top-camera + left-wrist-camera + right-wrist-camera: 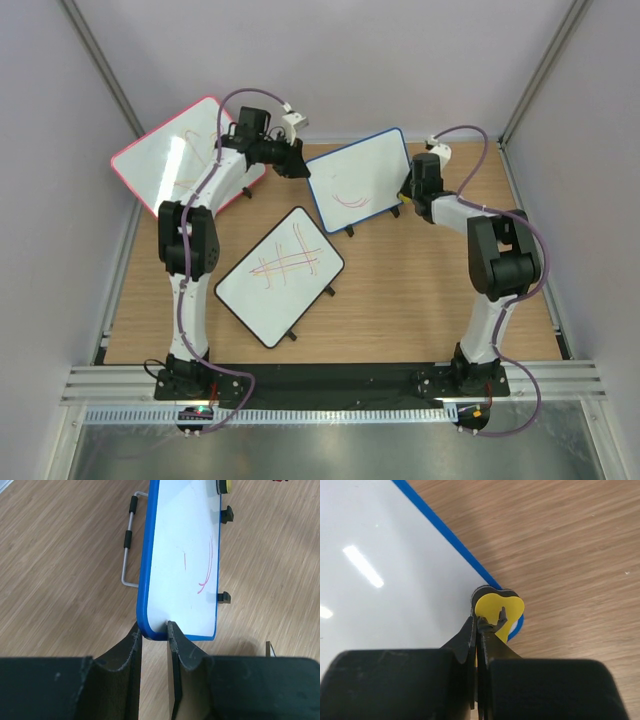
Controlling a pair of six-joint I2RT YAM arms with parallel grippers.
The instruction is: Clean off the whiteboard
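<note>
The whiteboard point(358, 178) sits mid-table point(400, 300) toward the far edge. The left gripper point(154, 629) pinches its left corner. The right gripper point(478, 622) is clamped on a yellow eraser point(509, 605) at its right corner.

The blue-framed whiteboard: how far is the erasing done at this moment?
Done: the left gripper clamps the edge of the whiteboard; the right gripper pinches the yellow eraser. In hand: the eraser sits at the board's corner, off the marks. Left: the red strokes still show, so the wiping itself remains.
</note>
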